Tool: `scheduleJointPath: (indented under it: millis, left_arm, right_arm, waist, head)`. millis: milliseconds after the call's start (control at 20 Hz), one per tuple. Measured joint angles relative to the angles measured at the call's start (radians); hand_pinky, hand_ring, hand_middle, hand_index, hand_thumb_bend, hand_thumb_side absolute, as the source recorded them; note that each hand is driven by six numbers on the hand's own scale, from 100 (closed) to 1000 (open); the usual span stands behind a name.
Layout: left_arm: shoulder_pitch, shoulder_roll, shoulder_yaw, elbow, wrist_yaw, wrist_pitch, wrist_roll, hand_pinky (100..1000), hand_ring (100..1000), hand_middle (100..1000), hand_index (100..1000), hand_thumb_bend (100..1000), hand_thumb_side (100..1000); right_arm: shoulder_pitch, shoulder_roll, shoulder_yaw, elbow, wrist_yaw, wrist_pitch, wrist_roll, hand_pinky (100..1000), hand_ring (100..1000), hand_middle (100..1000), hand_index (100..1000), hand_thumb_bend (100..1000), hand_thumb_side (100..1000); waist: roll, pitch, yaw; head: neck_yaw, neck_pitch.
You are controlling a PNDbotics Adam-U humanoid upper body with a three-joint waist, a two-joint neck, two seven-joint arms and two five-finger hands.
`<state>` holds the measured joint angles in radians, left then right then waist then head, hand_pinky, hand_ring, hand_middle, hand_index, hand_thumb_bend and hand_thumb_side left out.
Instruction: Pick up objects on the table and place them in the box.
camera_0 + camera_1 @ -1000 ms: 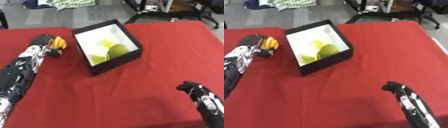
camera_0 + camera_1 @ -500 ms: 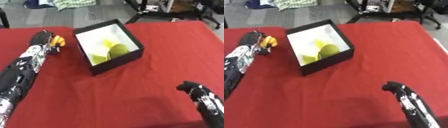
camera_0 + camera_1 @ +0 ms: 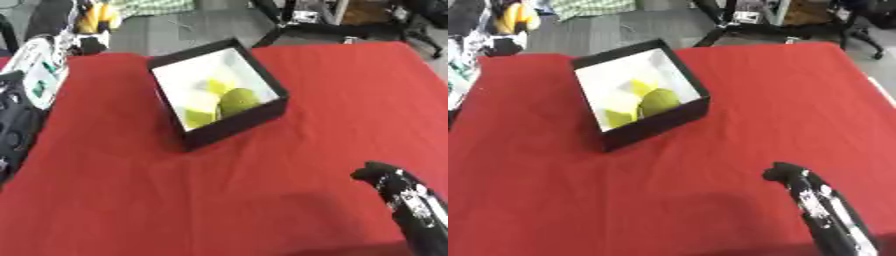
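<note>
A black box [image 3: 262, 107] with a white inside stands open on the red table [image 3: 262, 200], left of the middle. A round green thing [image 3: 236, 100] and a yellow thing [image 3: 199, 118] lie in it. My left hand [image 3: 61, 17] is raised at the upper left corner, shut on a yellow-orange thing [image 3: 516, 17], which it holds above the table's far left edge, left of the box. My right hand [image 3: 381, 176] shows at the lower right, low over the cloth and holding nothing; its fingers cannot be made out.
Grey floor lies beyond the table's far edge, with a checked cloth [image 3: 153, 6] and black stands [image 3: 306, 20]. Bare red cloth stretches right of the box and across the front.
My left hand has lifted the yellow-orange thing off the table and carried it up and away toward the far left corner. The box and the right hand stay put.
</note>
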<state>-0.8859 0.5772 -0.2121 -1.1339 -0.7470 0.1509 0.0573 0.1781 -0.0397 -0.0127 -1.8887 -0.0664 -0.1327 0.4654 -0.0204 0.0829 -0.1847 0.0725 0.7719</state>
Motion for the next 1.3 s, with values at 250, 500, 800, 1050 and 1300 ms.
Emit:
scheduleJointPath:
  millis: [250,500,800,1050,1300]
  left_arm:
    - [0.016,0.02,-0.103,-0.191,0.044,-0.047,-0.124,690,417,417,616,100,151]
    - [0.018,0.005,-0.185,-0.239,0.02,-0.092,-0.238,698,439,442,637,100,145]
    - [0.033,-0.045,-0.244,-0.21,-0.014,-0.148,-0.325,710,480,486,683,100,142]
    - [0.051,-0.062,-0.272,-0.178,-0.037,-0.19,-0.394,747,589,644,871,296,732]
    - [0.062,-0.067,-0.277,-0.168,-0.088,-0.209,-0.437,818,772,855,974,517,989]
  right_arm:
    - [0.0,0.0,0.0,0.0,0.0,0.0,0.0,1000,802,708,805,100,710]
    - [0.0,0.0,0.0,0.0,0.0,-0.001,0.0,1000,802,709,805,100,699]
    - [-0.001,0.0,0.0,0.0,0.0,0.0,0.001,1000,802,708,805,100,692]
    - [-0.002,0.0,0.0,0.0,0.0,0.0,0.001,1000,802,708,805,100,698]
    - [-0.002,0.0,0.0,0.0,0.0,0.0,0.001,1000,802,708,805,100,700]
  waist:
    - [0.0,0.0,-0.002]
    - [0.0,0.0,-0.007]
    - [0.0,0.0,-0.012]
    - [0.0,0.0,-0.012]
    - [0.0,0.0,-0.012]
  head:
    - [0.002,0.0]
    - [0.005,0.0]
    - [0.005,0.0]
    - [0.004,0.0]
    - [0.001,0.0]
